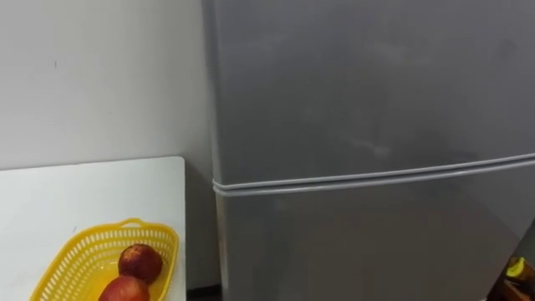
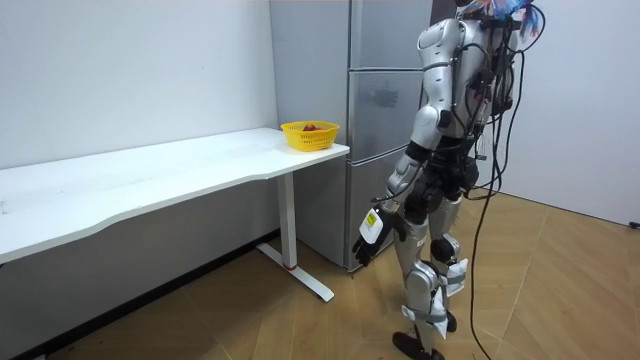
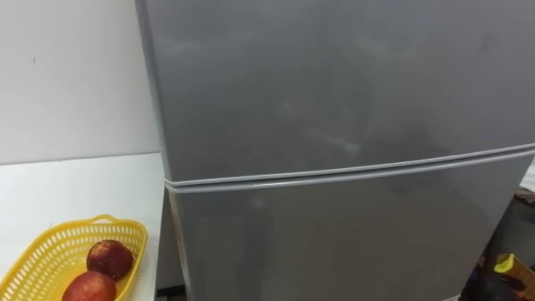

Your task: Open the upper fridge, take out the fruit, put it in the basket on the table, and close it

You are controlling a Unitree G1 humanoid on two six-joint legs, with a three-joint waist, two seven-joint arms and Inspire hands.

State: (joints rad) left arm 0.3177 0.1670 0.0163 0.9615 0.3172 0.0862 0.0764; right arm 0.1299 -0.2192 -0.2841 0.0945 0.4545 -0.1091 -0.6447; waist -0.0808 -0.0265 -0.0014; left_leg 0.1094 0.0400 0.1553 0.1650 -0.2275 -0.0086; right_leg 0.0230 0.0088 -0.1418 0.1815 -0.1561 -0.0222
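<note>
One basket point(image 1: 77, 253) of apples point(image 1: 140, 261) sits on the table point(image 1: 92, 192) beside the fridge point(image 1: 368, 125); left hand point(image 2: 375, 238) hangs slack, empty.

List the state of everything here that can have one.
Upper fridge door: shut.
Lower fridge door: shut.
Yellow basket: upright on the white table, holding two apples.
Left hand: hanging by the robot's side, close to the fridge.
</note>
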